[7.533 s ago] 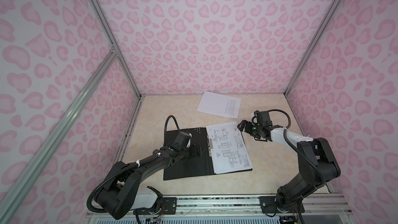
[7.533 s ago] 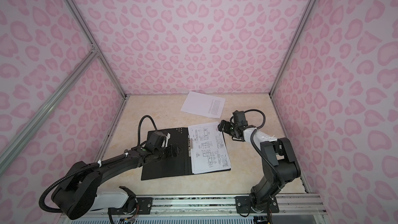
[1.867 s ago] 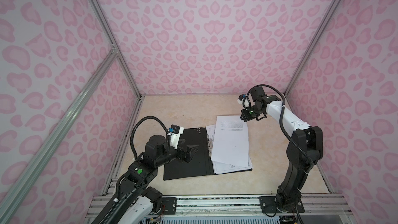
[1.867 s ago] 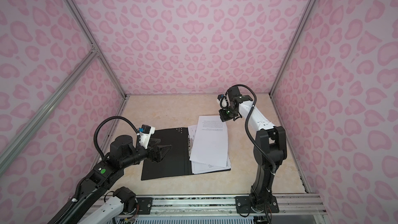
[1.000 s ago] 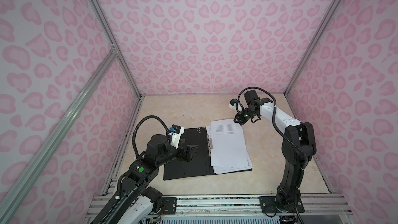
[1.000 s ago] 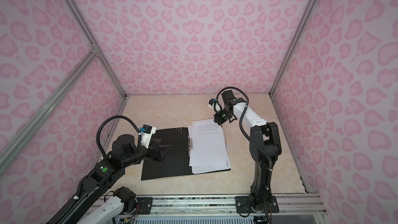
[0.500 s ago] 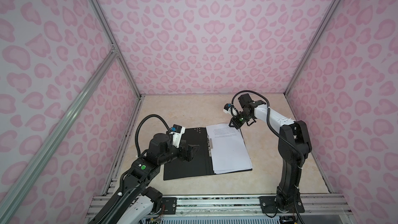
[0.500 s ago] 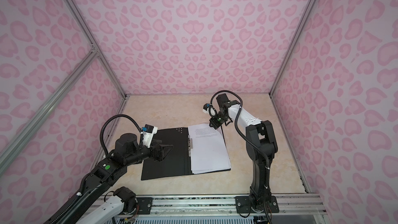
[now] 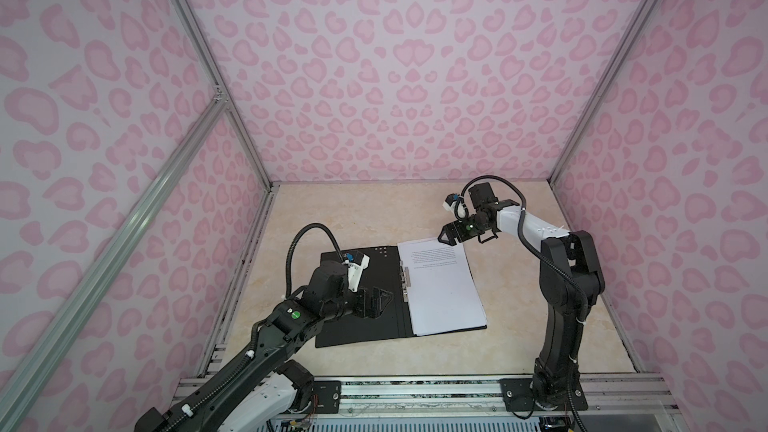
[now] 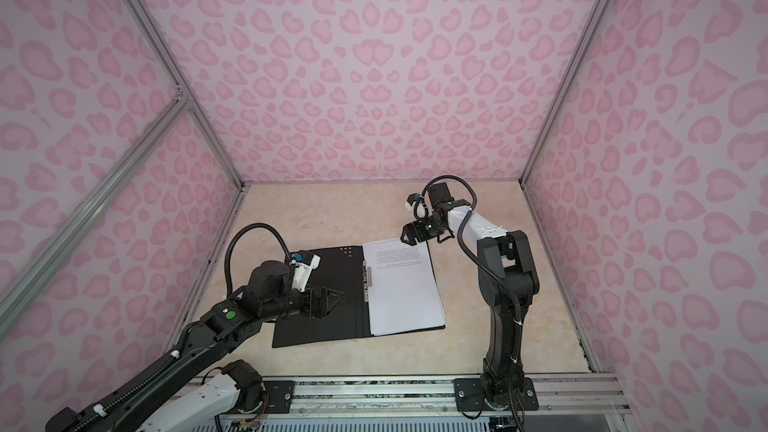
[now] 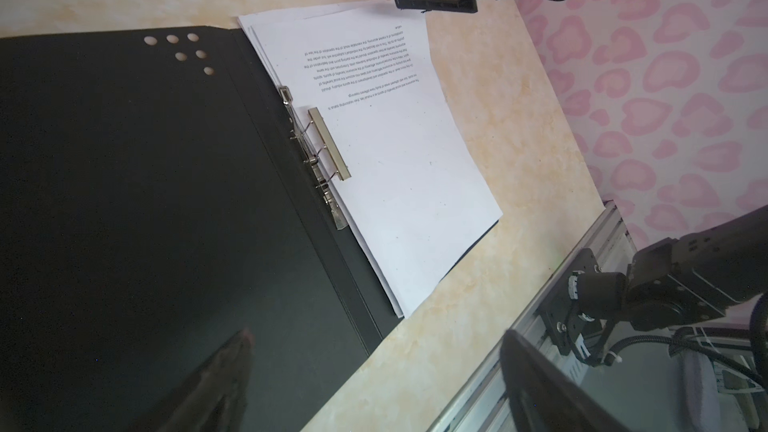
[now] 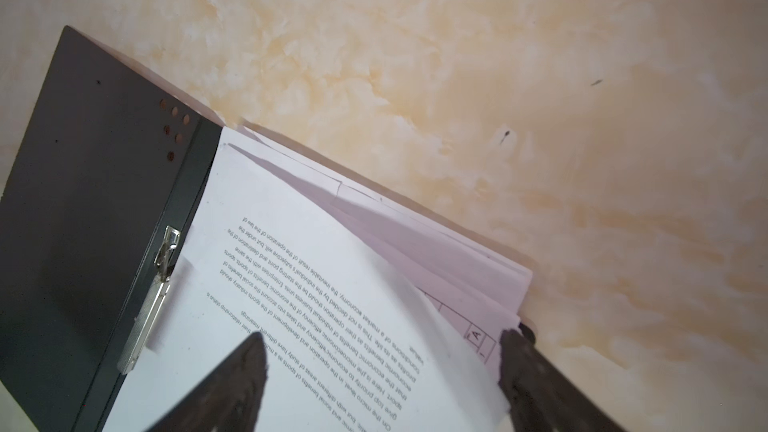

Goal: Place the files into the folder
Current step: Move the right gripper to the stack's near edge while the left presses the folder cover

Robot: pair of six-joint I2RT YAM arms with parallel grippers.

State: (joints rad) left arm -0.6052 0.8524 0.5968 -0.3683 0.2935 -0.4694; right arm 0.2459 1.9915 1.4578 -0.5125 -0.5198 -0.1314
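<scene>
Files [image 9: 440, 288] lie in both top views as one stack on the right half of the open folder [image 9: 365, 332], squared to the spine. The sheet that lay alone at the back of the desk [image 9: 340, 218] several seconds ago now tops the stack, and it no longer sits askew as it did a second ago. The right end effector [image 9: 445, 238] hangs at the stack's far corner. The left end effector [image 9: 384, 301] hovers over the folder's black left half, closer to the spine than before.

In the left wrist view the left end effector's fingers [image 11: 224, 371] stand wide apart over the folder [image 11: 145, 180], gripping nothing. The metal clip [image 11: 328, 143] presses on the files [image 11: 395, 160] at the spine.

In the right wrist view the right end effector's fingers [image 12: 237, 380] are spread, and the top sheet of the files [image 12: 291, 305] curls up loose between them. A sheet with a line drawing shows underneath.
</scene>
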